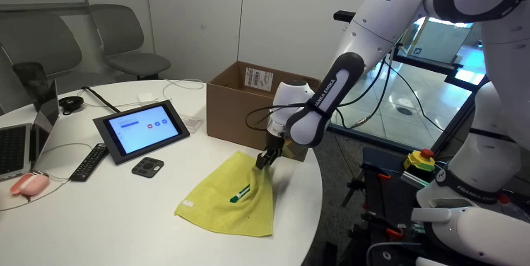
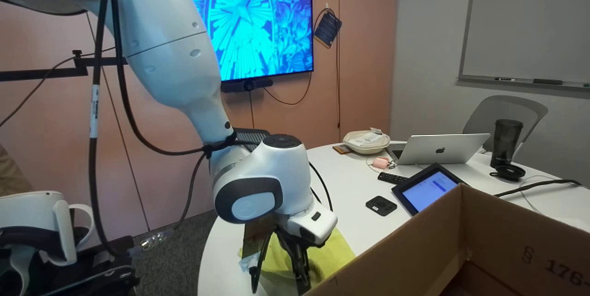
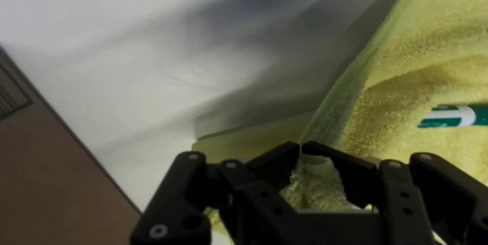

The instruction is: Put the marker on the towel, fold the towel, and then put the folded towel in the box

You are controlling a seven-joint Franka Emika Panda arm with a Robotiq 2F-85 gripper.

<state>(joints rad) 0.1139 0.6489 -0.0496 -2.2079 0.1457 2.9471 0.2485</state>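
Two black fingers [image 3: 345, 168] of mine pinch a bunched part of the yellow-green towel [image 1: 219, 204] above the white table [image 1: 136, 220]. The green-and-white marker [image 1: 240, 194] lies on the towel, and the open cardboard box [image 1: 234, 112] stands near me.

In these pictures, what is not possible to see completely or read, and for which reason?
Marker: one end, cut off by the picture's right edge, wrist view.
Box: its floor, hidden by its own side in an exterior view.
Tablet: screen details, too small in both exterior views.
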